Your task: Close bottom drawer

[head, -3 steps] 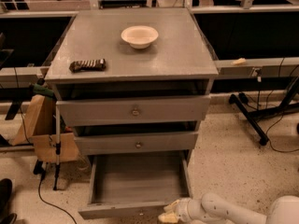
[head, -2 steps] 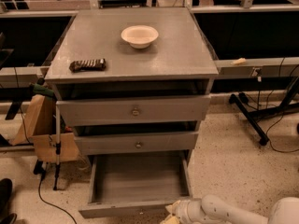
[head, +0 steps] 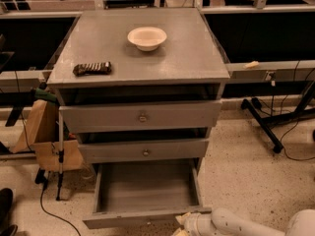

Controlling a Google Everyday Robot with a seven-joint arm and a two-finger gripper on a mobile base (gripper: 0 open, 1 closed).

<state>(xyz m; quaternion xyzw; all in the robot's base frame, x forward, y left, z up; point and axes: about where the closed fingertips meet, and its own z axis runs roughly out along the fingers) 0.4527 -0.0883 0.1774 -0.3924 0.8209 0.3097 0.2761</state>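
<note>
One brown paper bag sits left of the grey wooden cabinet, whose top carries a dark wrapped bar and a round cream bowl. I see the slim grey bottom drawer pulled well out at floor level, under two larger drawer fronts. My white arm's gripper sits just beside the front panel's right end; how far open it is, I cannot tell.

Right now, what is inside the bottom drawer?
The bottom drawer shows only bare grey planks; its back part is hidden under the middle drawer. The gripper sits by its front panel's right end.
</note>
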